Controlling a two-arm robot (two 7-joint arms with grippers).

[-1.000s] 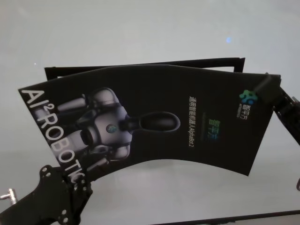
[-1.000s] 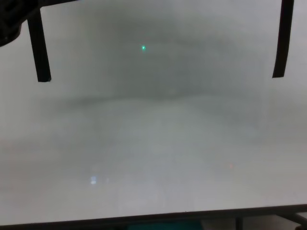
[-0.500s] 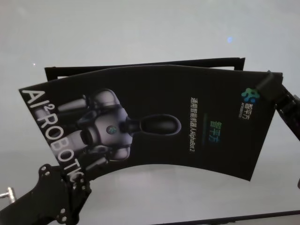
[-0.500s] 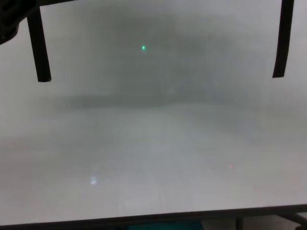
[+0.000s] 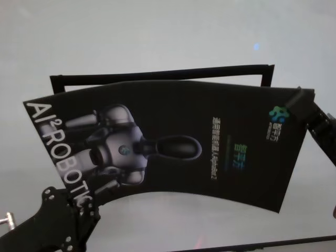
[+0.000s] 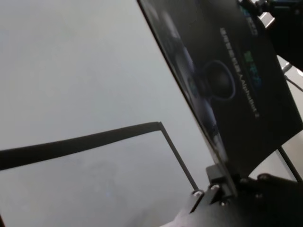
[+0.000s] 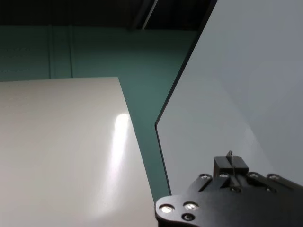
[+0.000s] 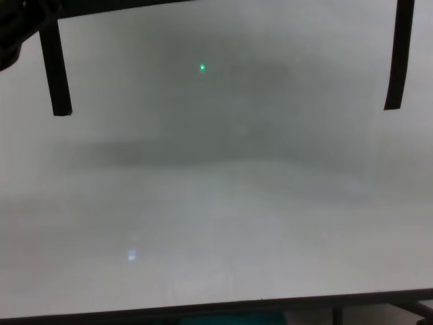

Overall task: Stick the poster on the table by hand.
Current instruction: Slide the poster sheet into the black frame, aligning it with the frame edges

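Poster (image 5: pixel 173 142) hangs bowed between left gripper (image 5: pixel 79 202) and right gripper (image 5: pixel 298 100), jaws clamping it.

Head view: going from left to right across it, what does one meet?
Left pincer clamped on the poster's lettered corner → white letters → robot picture → small "AlphaBot 2" text → coloured logo → right pincer at the poster's far right corner. All of it is above the table.
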